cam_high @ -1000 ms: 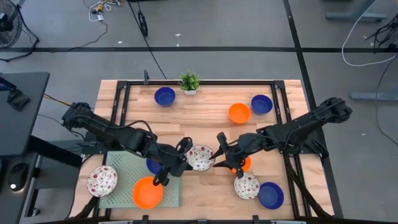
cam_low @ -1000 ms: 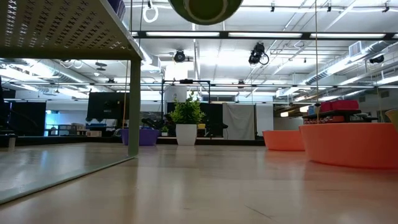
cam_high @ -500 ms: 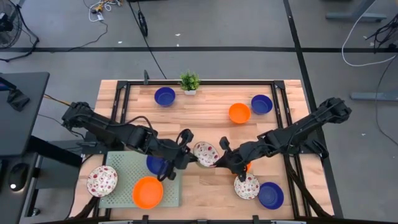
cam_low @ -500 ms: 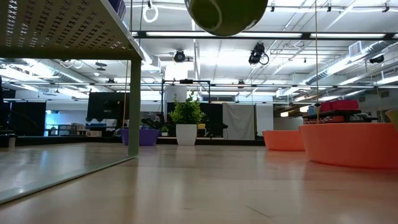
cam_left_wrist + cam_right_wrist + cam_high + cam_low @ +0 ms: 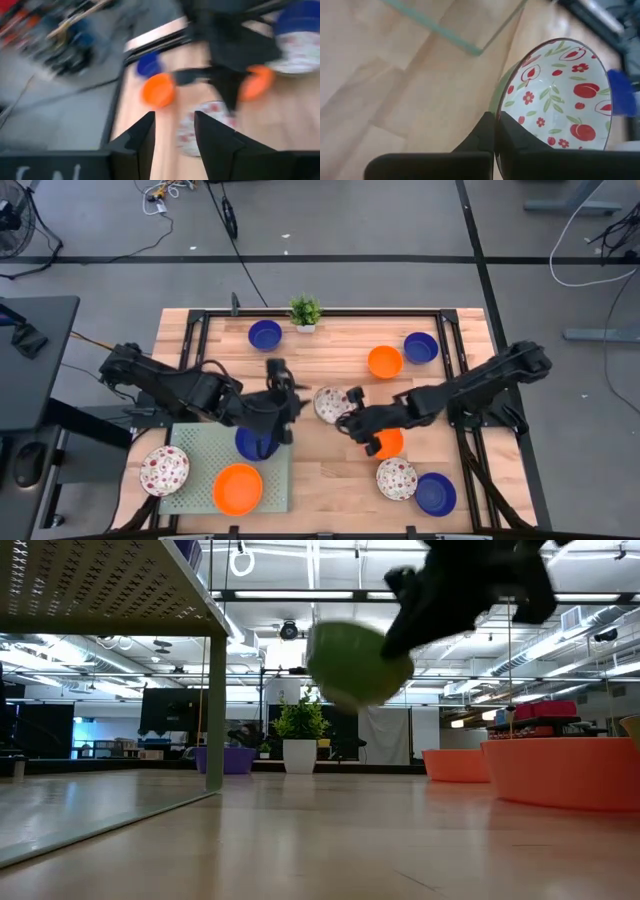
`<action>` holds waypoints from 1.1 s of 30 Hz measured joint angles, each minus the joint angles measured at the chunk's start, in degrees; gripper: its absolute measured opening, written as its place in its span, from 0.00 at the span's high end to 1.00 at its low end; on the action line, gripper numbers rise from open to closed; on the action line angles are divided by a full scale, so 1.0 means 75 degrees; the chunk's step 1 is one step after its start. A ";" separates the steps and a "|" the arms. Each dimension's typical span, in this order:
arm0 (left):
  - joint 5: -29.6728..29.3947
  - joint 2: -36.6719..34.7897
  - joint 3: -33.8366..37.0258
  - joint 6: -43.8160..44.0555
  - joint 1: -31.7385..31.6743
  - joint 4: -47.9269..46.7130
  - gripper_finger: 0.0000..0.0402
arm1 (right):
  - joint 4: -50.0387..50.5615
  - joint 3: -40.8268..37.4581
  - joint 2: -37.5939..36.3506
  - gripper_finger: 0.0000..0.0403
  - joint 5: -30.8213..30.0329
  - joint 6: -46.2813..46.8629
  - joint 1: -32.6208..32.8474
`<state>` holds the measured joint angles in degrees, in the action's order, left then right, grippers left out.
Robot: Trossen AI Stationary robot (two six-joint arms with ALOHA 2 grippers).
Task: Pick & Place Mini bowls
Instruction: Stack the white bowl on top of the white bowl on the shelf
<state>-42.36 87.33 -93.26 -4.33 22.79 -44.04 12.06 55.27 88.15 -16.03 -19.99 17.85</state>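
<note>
A mini bowl, white with red fruit pattern inside and green outside, hangs over the table's middle, with my right gripper shut on it. In the low view it shows as a green bowl clear of the wood. My left gripper stands open and empty to the bowl's left, apart from it; its wrist view shows the gap between its fingers bare. Other mini bowls lie around: blue, orange, blue, orange, patterned, blue. My right gripper pinches the bowl's rim at the side nearest the arm, one finger on the green outer wall, the other on the patterned inside. The fingers come from the table's right, slanting down. The bowl is lifted clear and tilted.
A pale green perforated tray lies at the near left, carrying a blue bowl and an orange bowl; a patterned bowl sits at its left edge. A small potted plant stands at the far edge.
My right gripper has shut on the patterned bowl's rim. My left gripper has opened, let the bowl go and drawn back toward the far left. The bowl, now in the right gripper alone, has gone toward the far edge and tipped.
</note>
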 joint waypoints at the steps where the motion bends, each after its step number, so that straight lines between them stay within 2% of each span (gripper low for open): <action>1: -0.0285 0.0000 -0.0125 0.0348 -0.0005 -0.0306 0.64 | -0.0023 0.0033 0.0242 1.00 0.0020 -0.0062 -0.0099; 4: -0.0639 0.0006 -0.0554 0.1433 -0.0079 -0.1239 0.65 | -0.0009 0.0160 0.0943 1.00 -0.0007 -0.0239 -0.0361; 7: -0.0208 0.0006 -0.1042 0.2561 -0.0199 -0.2109 0.67 | 0.0123 0.0350 0.1420 1.00 -0.0061 -0.0388 -0.0506; 10: 0.0908 0.0003 -0.1583 0.3310 -0.0254 -0.2877 0.69 | 0.0480 0.0403 0.1633 1.00 -0.0140 -0.0400 -0.0528; 13: 0.2459 0.0000 -0.1970 0.3803 -0.0177 -0.3367 0.72 | 0.0810 0.0405 0.1657 0.99 -0.0198 -0.0400 -0.0533; 15: 0.3510 0.0000 -0.2084 0.3952 0.0004 -0.3583 0.74 | 0.1045 0.0414 0.1657 0.99 -0.0212 -0.0366 -0.0539; 17: 0.4122 0.0000 -0.2122 0.4040 0.0361 -0.3879 0.77 | 0.1209 0.0414 0.1657 0.98 -0.0233 -0.0237 -0.0554; 20: 0.4430 0.0000 -0.2123 0.4803 0.0949 -0.4610 0.83 | 0.1384 0.0423 0.1653 0.96 -0.0233 -0.0037 -0.0576; 26: 0.4956 0.0000 -0.2123 0.8072 0.1906 -0.6155 0.98 | 0.1460 0.0423 0.1648 0.86 -0.0192 0.0237 -0.0589; 33: 0.5155 -0.0009 -0.1963 1.0885 0.2925 -0.6153 0.99 | 0.1459 0.0417 0.1470 0.63 -0.0123 0.0609 -0.0588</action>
<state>-3.70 87.26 -107.99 77.31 44.73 -90.18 23.00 58.39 99.17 -16.95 -15.42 13.44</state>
